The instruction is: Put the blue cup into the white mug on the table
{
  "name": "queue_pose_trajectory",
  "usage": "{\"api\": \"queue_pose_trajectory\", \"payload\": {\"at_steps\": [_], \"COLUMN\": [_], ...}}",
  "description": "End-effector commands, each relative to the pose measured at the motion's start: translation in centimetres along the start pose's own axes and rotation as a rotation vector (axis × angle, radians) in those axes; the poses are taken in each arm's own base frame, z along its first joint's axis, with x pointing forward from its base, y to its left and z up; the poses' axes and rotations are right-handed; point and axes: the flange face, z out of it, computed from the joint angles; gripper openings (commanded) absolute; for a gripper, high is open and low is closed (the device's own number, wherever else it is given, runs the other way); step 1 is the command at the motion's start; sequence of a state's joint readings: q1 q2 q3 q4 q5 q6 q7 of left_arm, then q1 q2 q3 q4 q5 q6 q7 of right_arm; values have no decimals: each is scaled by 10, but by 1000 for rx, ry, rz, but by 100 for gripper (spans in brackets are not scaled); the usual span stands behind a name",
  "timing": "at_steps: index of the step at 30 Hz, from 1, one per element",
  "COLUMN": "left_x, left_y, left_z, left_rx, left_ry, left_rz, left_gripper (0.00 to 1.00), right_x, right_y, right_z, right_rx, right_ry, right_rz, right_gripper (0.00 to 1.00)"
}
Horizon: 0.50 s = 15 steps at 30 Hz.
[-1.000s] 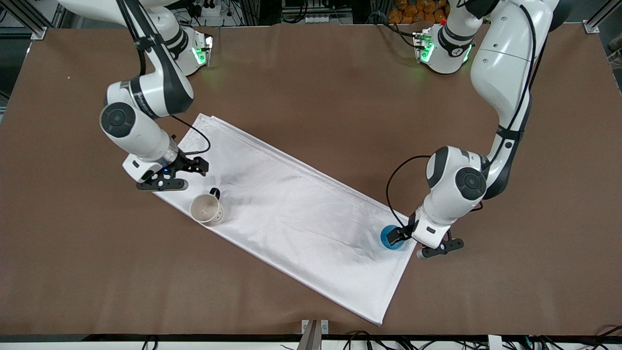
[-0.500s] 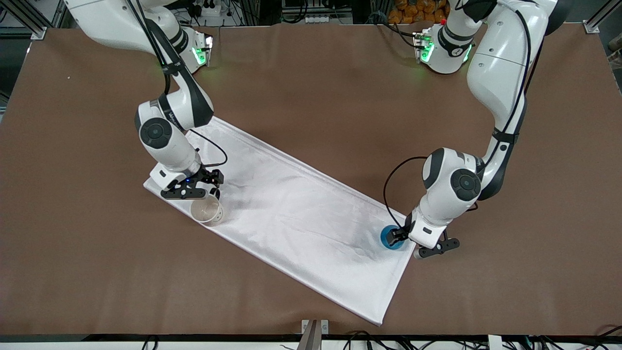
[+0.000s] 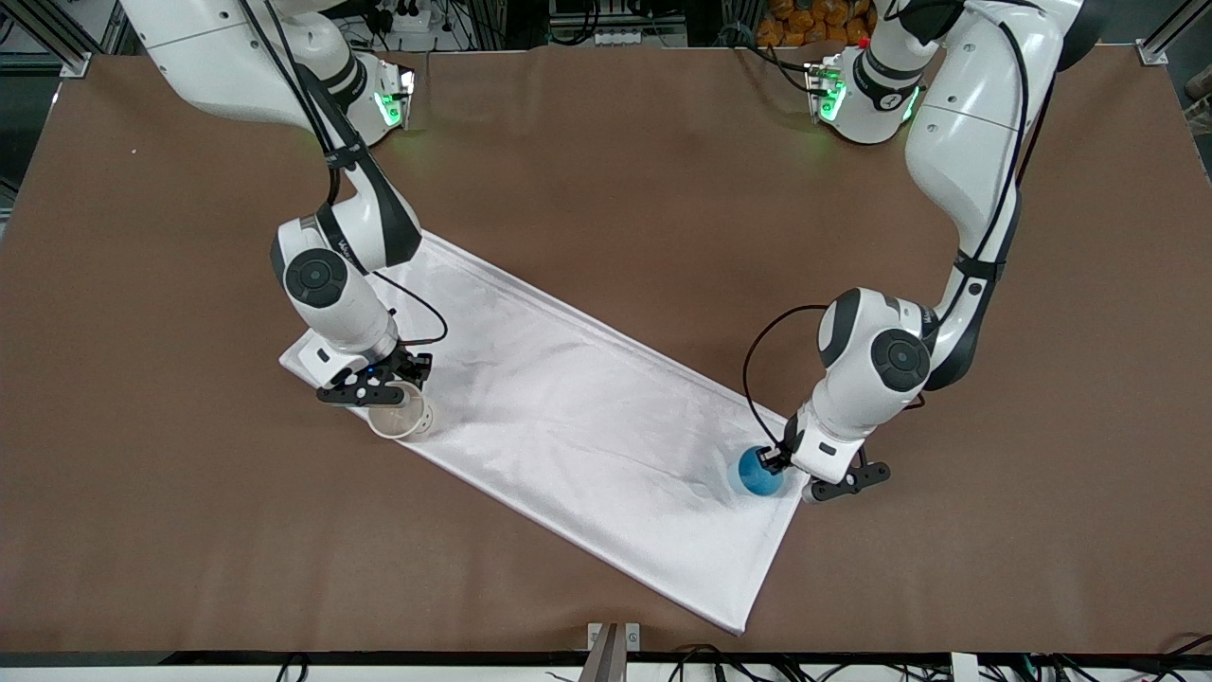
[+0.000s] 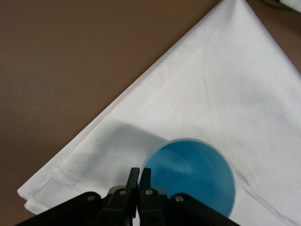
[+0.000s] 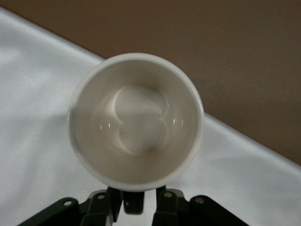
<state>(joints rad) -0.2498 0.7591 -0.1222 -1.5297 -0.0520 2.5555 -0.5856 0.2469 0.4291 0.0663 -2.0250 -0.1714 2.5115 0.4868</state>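
The blue cup [image 3: 757, 472] stands upright on the white cloth near its corner at the left arm's end. My left gripper [image 3: 778, 461] is shut on its rim, one finger inside and one outside; this shows in the left wrist view, with the cup [image 4: 193, 174] and the gripper [image 4: 139, 175]. The white mug [image 3: 398, 419] stands upright and empty on the cloth's edge at the right arm's end. My right gripper [image 3: 409, 377] is down at the mug's black handle. In the right wrist view the mug [image 5: 136, 120] fills the middle and the gripper [image 5: 137, 197] is open astride the handle [image 5: 134, 203].
The large white cloth [image 3: 587, 426] lies slantwise across the middle of the brown table [image 3: 606, 170]. Both arm bases stand along the table's edge farthest from the front camera. A small metal bracket [image 3: 612, 644] sits at the nearest edge.
My right arm has swung over the cloth and lowered its gripper to the mug's handle. My left gripper has stayed at the blue cup, which has shifted slightly.
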Motion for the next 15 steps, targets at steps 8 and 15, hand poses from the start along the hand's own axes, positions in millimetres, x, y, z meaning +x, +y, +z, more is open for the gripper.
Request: {"api": "queue_pose_trajectory", "payload": {"at_steps": [8,15], "left_x": [57,59], "left_y": [11,6], "left_z": [-91,-92], "left_rx": [-76,-56], "left_ry": [158,168], "left_rz": [-45,-29], "left_gripper": [0,0], "right_x": [8,10], "right_y": [-17,-82], "right_z": [-15,-76], "right_rx": [2,-26], "right_ry": [25,-21], "right_rz": [36,39], "right_gripper": [0,0]}}
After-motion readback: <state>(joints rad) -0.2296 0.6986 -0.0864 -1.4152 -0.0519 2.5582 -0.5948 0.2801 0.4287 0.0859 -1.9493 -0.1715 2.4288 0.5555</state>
